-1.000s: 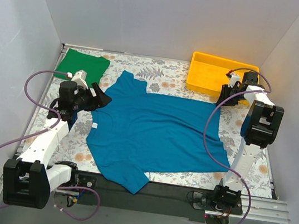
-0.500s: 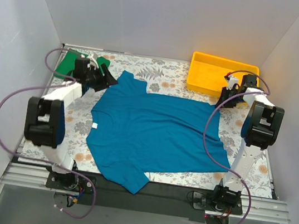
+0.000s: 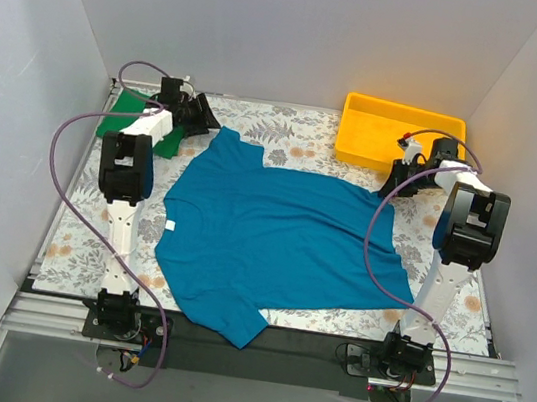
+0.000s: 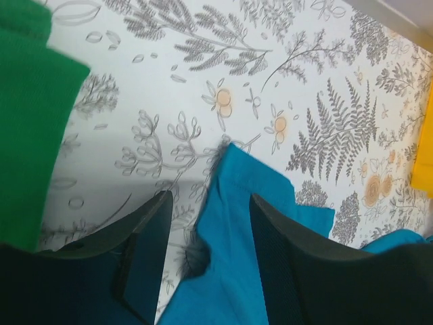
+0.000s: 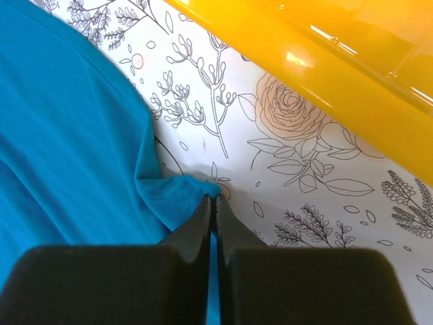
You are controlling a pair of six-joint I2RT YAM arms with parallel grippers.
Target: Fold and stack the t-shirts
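While the teal t-shirt (image 3: 283,239) is lying spread on the bench (image 3: 472,328), the right hand (image 5: 212,200) is pinching its hem corner, fingers together. The left hand (image 4: 210,203) is straddling the sleeve, fingers apart. Judged step: gripping for the first fold. Next move: left hand closing on the sleeve, then both lifting evenly.

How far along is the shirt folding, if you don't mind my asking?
Done: green shirt looks folded at the far-left corner. In hand: right gripper pinches a corner of the teal shirt; left gripper open over its sleeve. Left: fold it, stack both.
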